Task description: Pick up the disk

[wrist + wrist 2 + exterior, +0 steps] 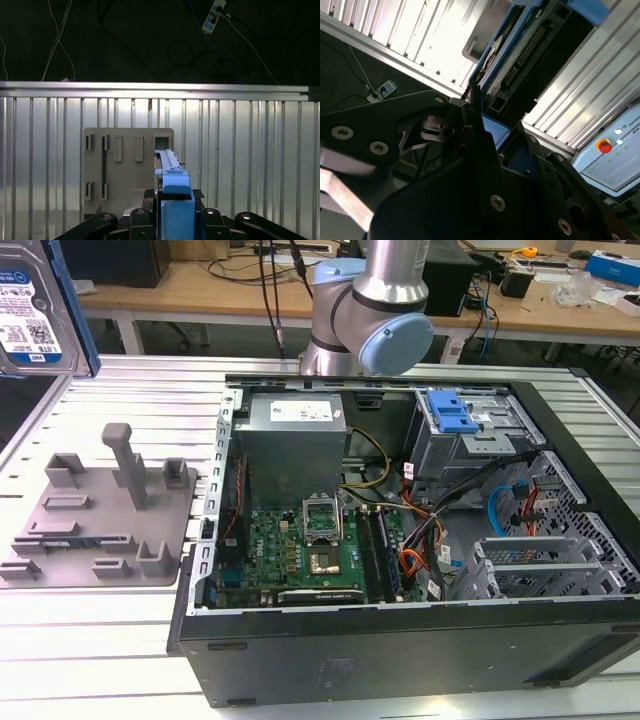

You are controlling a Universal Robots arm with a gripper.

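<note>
High above the grey fixture [100,510], at the exterior view's upper left, I see the disk [40,305] lifted clear of the slatted table [130,640]. Both wrist views show my gripper [172,220] pinching the disk by its blue rails, edge-on.

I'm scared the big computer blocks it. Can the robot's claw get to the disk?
Yes, it looks so: the claw seems shut on the disk, holding it up in the air above the grey fixture, well away from the computer case.
</note>
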